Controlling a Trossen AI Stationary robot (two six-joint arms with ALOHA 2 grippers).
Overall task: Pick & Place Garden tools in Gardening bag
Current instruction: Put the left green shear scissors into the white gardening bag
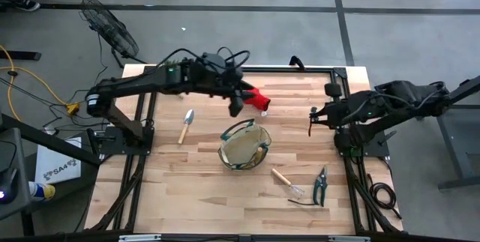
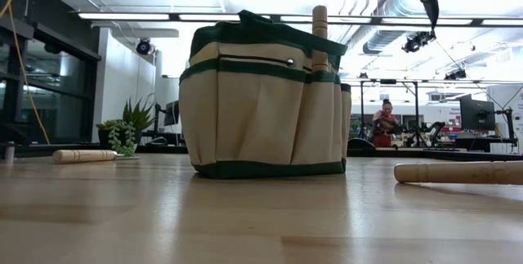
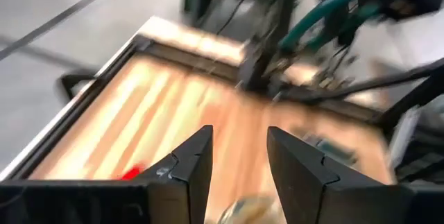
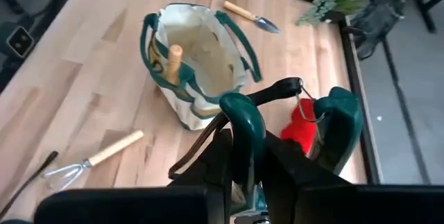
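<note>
The tan gardening bag (image 1: 244, 146) with green trim stands in the middle of the table, and a wooden handle (image 2: 319, 27) sticks up at its rim. A red glove (image 1: 259, 100) lies on the table beyond the bag. My left gripper (image 1: 236, 107) hovers open next to the glove with nothing between its fingers (image 3: 239, 137). My right gripper (image 1: 312, 118) is raised at the right, shut on green-handled pruners (image 4: 277, 113). A trowel (image 1: 185, 126), a wire rake (image 1: 287, 183) and a second pair of pruners (image 1: 321, 186) lie flat on the table. My right gripper pinches one green handle (image 4: 241, 130) of the pruners between its two fingers. The other handle (image 4: 341, 123) stands outside the fingers. Both handles point away from the wrist, along the fingers. The pruners are lifted clear of the table; the fingers hide their blade end.
A green plant sprig (image 4: 336, 2) lies at the table's far left corner. A black metal frame (image 1: 315, 68) runs along the table's edges. Bare wood (image 1: 165, 189) lies near the front left. A person (image 2: 384, 125) stands far off in the room.
</note>
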